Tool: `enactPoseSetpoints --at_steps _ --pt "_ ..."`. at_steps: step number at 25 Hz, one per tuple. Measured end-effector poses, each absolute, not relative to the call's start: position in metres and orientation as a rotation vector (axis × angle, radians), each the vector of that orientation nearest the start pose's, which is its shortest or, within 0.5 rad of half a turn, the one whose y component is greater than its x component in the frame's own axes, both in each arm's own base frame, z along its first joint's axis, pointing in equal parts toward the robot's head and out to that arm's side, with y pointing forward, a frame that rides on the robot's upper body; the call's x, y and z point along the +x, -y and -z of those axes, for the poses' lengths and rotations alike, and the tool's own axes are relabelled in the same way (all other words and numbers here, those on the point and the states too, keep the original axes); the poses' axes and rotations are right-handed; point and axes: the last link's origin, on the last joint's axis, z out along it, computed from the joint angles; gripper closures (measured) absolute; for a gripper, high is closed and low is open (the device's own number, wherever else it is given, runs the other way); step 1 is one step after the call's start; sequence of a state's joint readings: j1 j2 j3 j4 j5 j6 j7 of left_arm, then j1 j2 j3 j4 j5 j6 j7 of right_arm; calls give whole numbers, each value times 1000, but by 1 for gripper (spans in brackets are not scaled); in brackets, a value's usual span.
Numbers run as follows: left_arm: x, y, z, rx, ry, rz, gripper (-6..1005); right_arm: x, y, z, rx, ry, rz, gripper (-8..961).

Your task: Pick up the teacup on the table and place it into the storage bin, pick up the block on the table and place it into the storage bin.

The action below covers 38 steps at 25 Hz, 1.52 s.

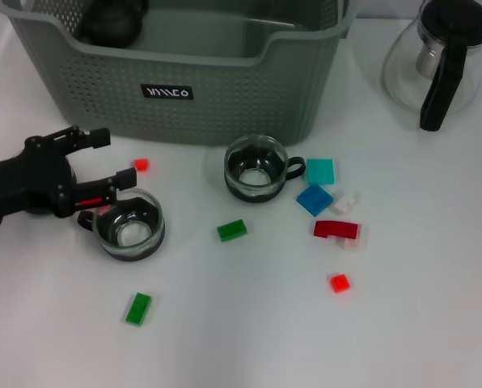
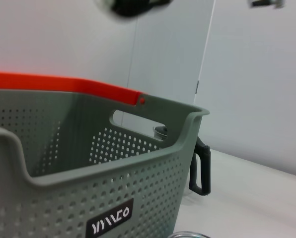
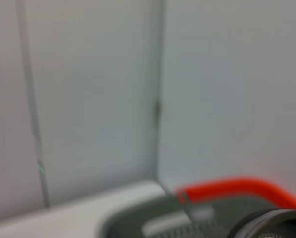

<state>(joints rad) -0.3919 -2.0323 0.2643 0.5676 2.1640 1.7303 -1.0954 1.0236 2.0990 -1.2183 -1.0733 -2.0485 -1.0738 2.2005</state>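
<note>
At the left of the head view, the left gripper hangs spread beside the lower-left teacup, likely light, slippery and breakable glass, best pinched across its rim.

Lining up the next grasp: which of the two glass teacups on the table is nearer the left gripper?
The left teacup, right beside the left gripper, with its lower finger at the cup's rim. The other teacup stands farther right, before the storage bin.
</note>
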Motion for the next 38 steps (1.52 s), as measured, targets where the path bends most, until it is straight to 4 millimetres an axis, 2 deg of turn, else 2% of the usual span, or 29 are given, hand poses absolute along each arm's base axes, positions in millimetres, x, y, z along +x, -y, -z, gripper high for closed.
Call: enactPoseSetpoints --at_steps 4,6,9,14,25,31,38 --pt "-335 -262 -37 -2509 611 793 171 -20 -468 54 -2658 -373 -266 897" --pt "-336 -255 -36 -2526 614 799 171 -18 -475 71 -2630 -361 -162 897" --pt "-333 -244 -36 -2576 603 832 172 -15 -479 82 -2599 -333 -98 897" --pt "-324 -231 -40 -2667 548 896 172 -6 -480 83 -2589 -364 -78 897" --pt "-318 -232 -32 -2694 541 915 171 36 -481 91 -2546 -445 14 897" --pt "-317 -232 -29 -2696 542 919 172 46 -480 95 -2535 -442 30 896" --pt "-316 -232 -28 -2694 546 926 172 47 -479 96 -2539 -450 33 896"
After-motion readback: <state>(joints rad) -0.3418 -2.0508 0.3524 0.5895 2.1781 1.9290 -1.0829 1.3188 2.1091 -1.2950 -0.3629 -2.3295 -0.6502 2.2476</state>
